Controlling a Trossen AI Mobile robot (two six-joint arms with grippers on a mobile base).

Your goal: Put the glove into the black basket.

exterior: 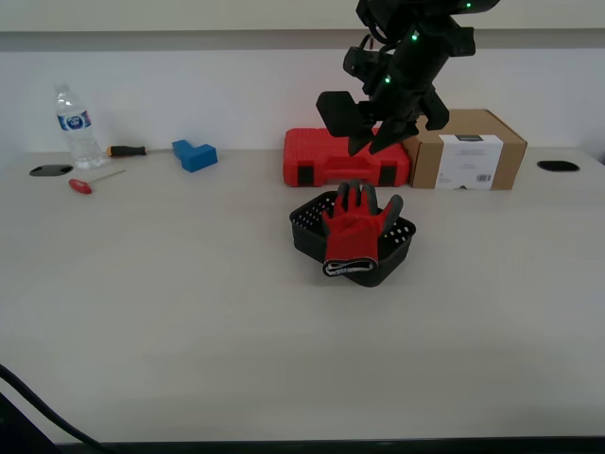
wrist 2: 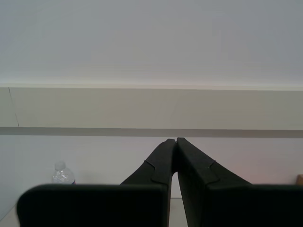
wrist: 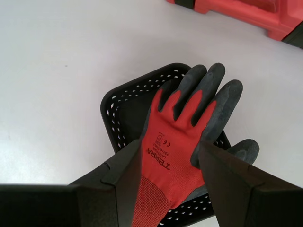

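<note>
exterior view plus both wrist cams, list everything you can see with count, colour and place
glove: 1, red with grey fingertips, lying across the black basket
black basket: 1, table centre
tool case: 1, red, behind the basket
cardboard box: 1, brown, beside the case
water bottle: 1, clear, far exterior-view left
screwdrivers: 2, near the bottle
blue block: 1
my first gripper: open, above the glove
my second gripper: shut, facing the wall

Red tool case, cardboard box, water bottle, blue block, two screwdrivers.
</note>
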